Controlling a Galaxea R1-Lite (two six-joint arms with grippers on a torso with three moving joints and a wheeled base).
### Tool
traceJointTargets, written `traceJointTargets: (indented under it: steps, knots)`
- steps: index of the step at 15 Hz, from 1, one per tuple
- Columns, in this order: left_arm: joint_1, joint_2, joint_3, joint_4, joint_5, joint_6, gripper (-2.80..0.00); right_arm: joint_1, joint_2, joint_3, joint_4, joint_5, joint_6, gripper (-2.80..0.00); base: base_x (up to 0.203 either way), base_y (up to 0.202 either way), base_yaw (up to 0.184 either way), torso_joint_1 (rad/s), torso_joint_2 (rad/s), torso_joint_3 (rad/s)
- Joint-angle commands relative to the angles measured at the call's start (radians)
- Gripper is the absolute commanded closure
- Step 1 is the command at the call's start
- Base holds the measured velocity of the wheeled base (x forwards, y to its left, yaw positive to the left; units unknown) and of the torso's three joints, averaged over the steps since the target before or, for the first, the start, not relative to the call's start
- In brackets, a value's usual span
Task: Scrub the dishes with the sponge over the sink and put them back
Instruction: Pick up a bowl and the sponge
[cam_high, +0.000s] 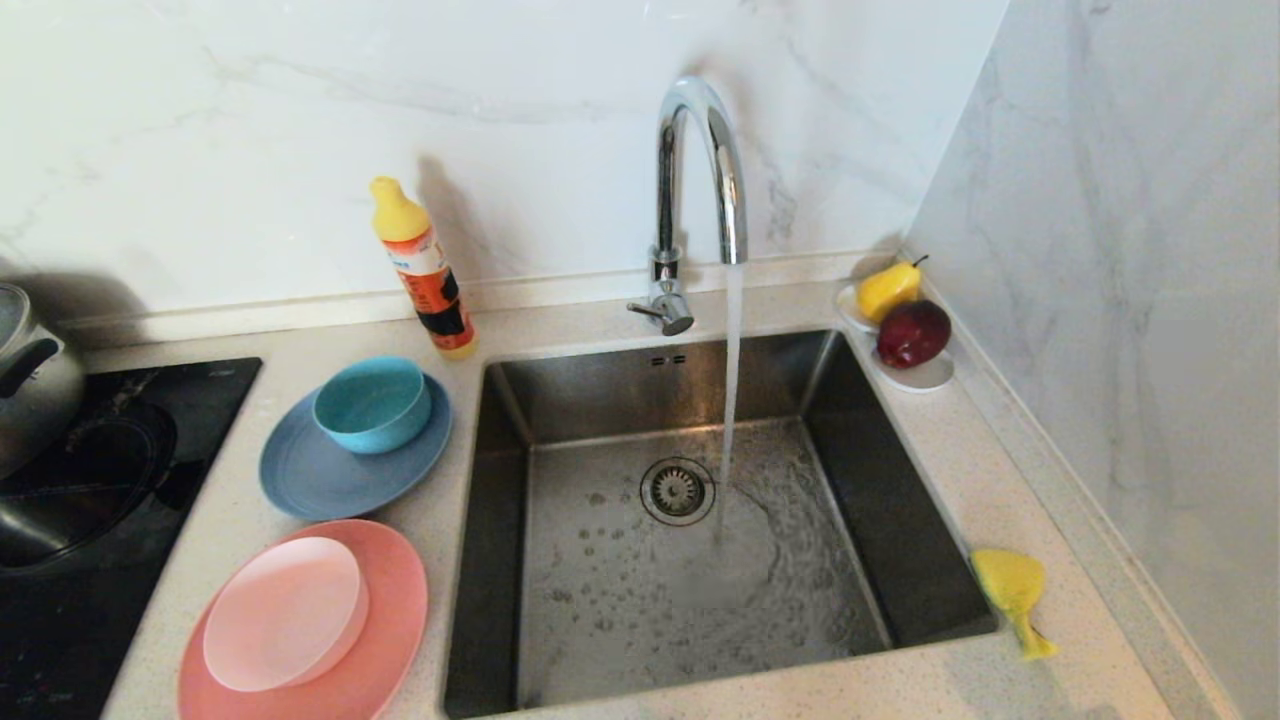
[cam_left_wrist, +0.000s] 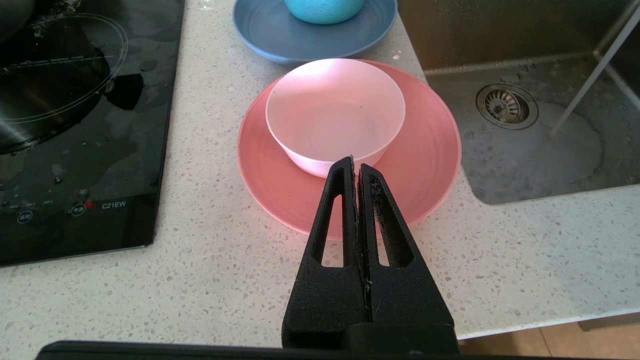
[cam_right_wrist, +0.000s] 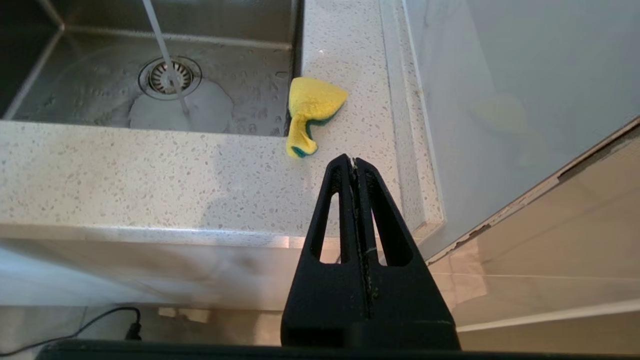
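The left gripper (cam_left_wrist: 356, 162) sits nearest its wrist camera, fingers pressed together and holding nothing, above the front edge of the countertop (cam_left_wrist: 225, 280) just short of the salmon-pink plate (cam_left_wrist: 425, 170). The right gripper (cam_right_wrist: 353, 161) is likewise fully closed and empty, poised near the sponge (cam_right_wrist: 312, 107) but apart from it.

Task items: the pale pink dish (cam_left_wrist: 335, 112) rests on the salmon-pink plate; the teal bowl (cam_high: 372, 402) rests on the grey-blue plate (cam_high: 330, 470). The sponge lies crumpled on the counter at the right rim of the sink (cam_high: 500, 480), partly overhanging the basin.

Probable hazards:
- A closed-jaw approach may push the sponge into the basin.
- Lifting a lower plate first could tip the stacked dish off.
- Running water (cam_high: 731, 400) from the faucet (cam_high: 700, 170) may wet the plastic and make it slip.

Surroundings: speckled white stone counter, marble-pattern walls, black cooktop (cam_high: 90, 480), detergent bottle (cam_high: 425, 270), and a fruit dish (cam_high: 925, 375) in the corner.
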Motion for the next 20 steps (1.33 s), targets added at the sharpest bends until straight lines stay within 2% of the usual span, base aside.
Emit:
traceJointTargets:
  steps: [1,5,13,17,20]
  knots:
    - [0.0,0.004,0.0,0.0,0.0,0.001,0.0,0.0,0.0,-0.058,0.019,0.004,-0.004,0.0,0.0,0.0,0.0,0.0,0.0,0.0]
    - [0.0,0.004,0.0,0.0,0.0,-0.001,0.0,-0.001,0.092,-0.27,0.136,0.064,-0.006,0.0,0.0,0.0,0.0,0.0,0.0,0.0]
    - [0.0,0.004,0.0,0.0,0.0,0.001,0.0,0.0,0.61,-0.67,0.22,0.169,-0.03,0.0,0.0,0.0,0.0,0.0,0.0,0.0]
    - [0.0,0.004,0.0,0.0,-0.001,-0.001,0.0,0.004,0.865,-0.733,0.265,0.172,-0.054,0.0,0.0,0.0,0.0,0.0,0.0,0.0]
    - [0.0,0.004,0.0,0.0,-0.001,-0.001,0.0,0.013,1.053,-0.739,0.26,0.106,-0.055,0.0,0.0,0.0,0.0,0.0,0.0,0.0]
